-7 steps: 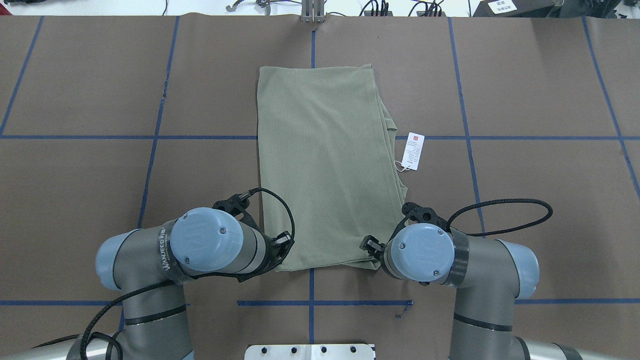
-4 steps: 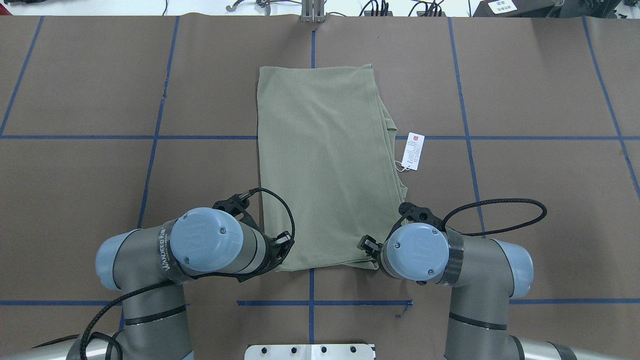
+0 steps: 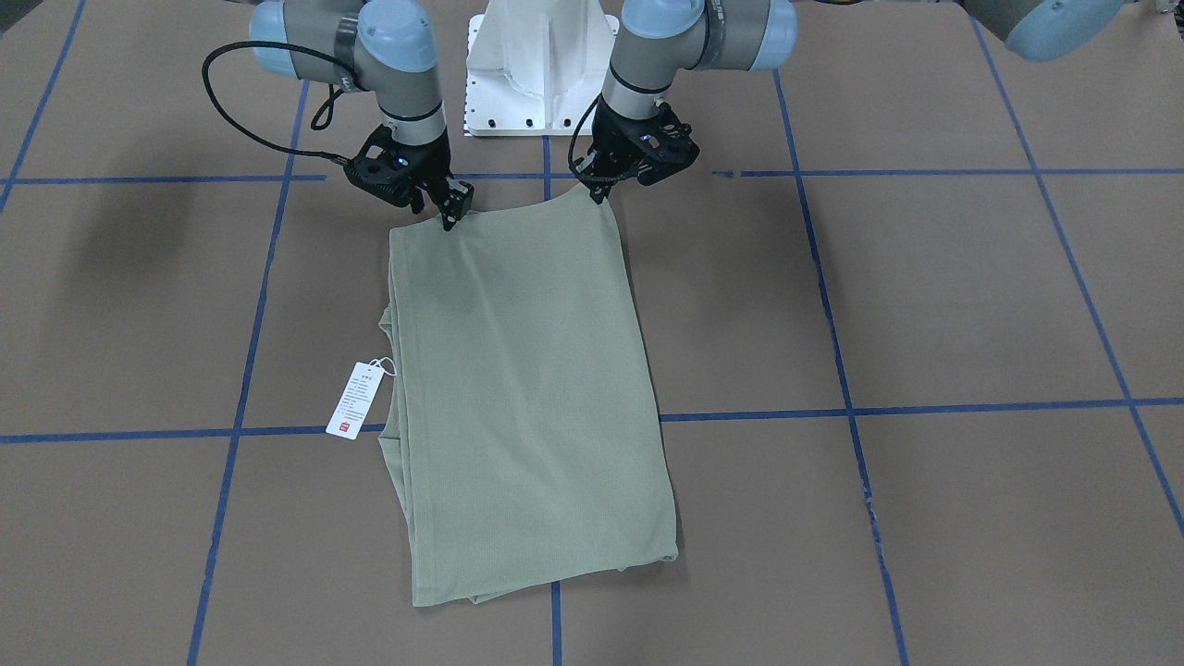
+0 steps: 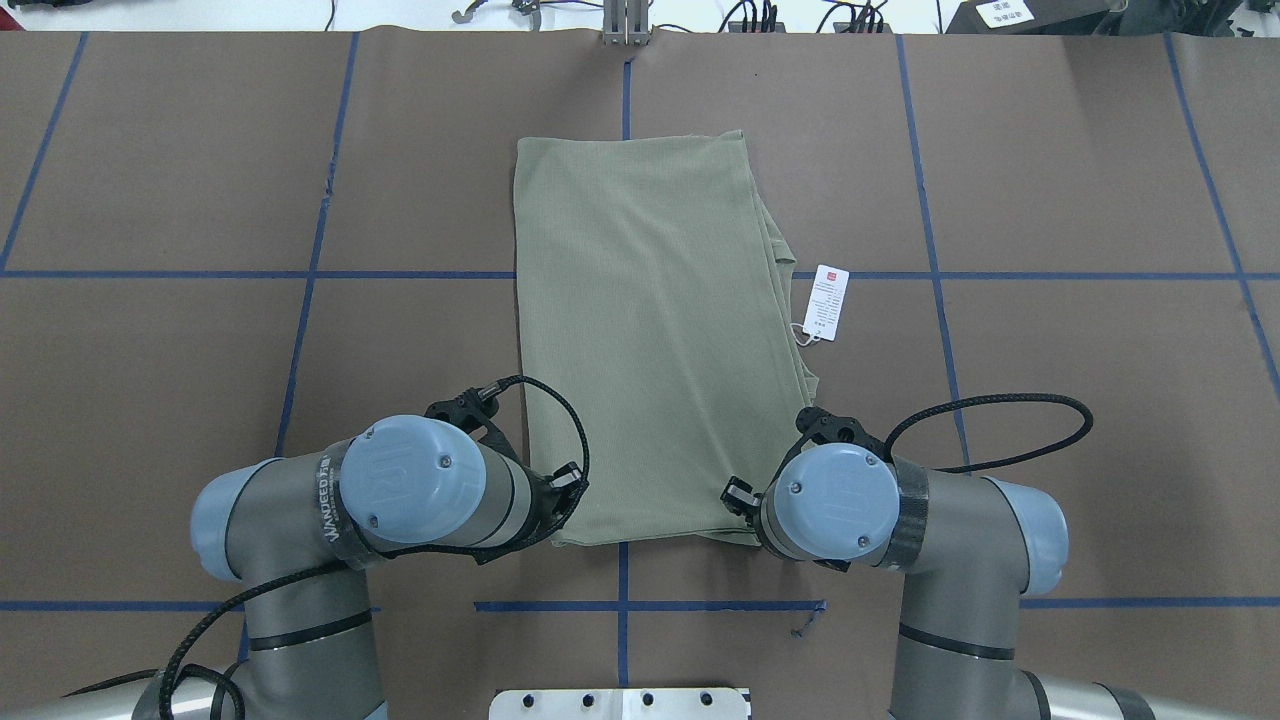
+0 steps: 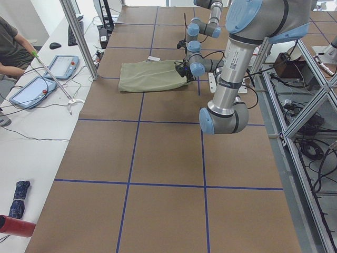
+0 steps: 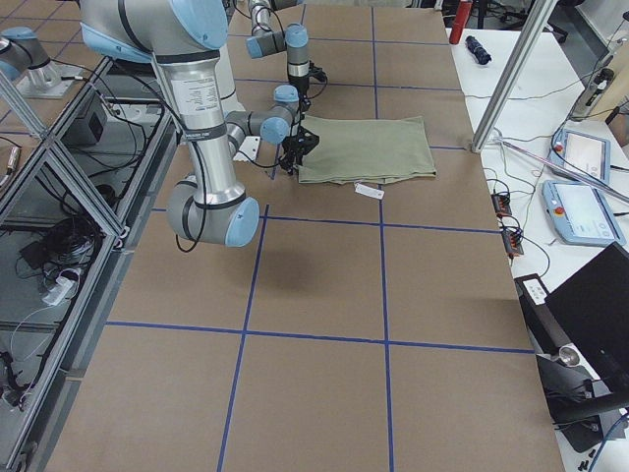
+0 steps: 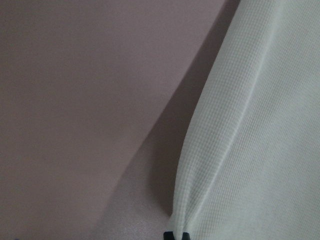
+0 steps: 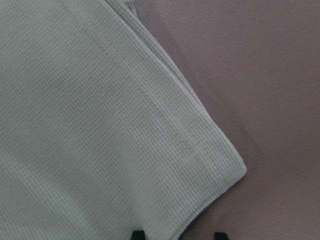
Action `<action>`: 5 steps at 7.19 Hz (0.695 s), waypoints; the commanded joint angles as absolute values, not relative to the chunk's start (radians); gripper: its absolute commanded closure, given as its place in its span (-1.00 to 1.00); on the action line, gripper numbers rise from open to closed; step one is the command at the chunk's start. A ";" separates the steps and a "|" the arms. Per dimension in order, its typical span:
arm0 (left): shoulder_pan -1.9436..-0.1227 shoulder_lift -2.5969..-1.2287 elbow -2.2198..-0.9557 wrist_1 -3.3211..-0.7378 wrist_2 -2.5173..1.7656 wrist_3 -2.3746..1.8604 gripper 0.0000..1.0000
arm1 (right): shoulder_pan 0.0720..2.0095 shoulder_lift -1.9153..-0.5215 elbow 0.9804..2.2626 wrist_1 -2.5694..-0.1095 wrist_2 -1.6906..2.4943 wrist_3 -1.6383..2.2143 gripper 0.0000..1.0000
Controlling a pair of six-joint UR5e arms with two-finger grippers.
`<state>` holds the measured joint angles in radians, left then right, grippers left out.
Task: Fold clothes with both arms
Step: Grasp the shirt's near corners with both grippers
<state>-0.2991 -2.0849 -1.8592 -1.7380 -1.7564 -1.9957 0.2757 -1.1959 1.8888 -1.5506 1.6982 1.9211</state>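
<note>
Both near shirt corners: left end effector pinches one, right end effector gapes over the other.

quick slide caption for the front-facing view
The left gripper pinches a corner of the shirt, right gripper open at the other; hang tag lies beside it.

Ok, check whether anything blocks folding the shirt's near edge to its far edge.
Nothing visible does: the shirt is bare on top, and the hang tag lies beside it on the table, outside the fold path.
</note>
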 commanded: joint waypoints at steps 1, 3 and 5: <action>-0.299 -2.086 -1.859 -1.738 -1.756 -1.996 1.00 | 0.276 -1.195 1.890 -1.551 1.703 1.919 0.88; -0.299 -2.088 -1.859 -1.738 -1.756 -1.996 1.00 | 0.284 -1.187 1.893 -1.551 1.703 1.921 1.00; -0.299 -2.085 -1.859 -1.738 -1.756 -1.996 1.00 | 0.293 -1.177 1.922 -1.551 1.701 1.930 1.00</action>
<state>-0.2991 -2.0855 -1.8592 -1.7380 -1.7564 -1.9957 0.2871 -1.1811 1.9000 -1.5508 1.7023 1.9239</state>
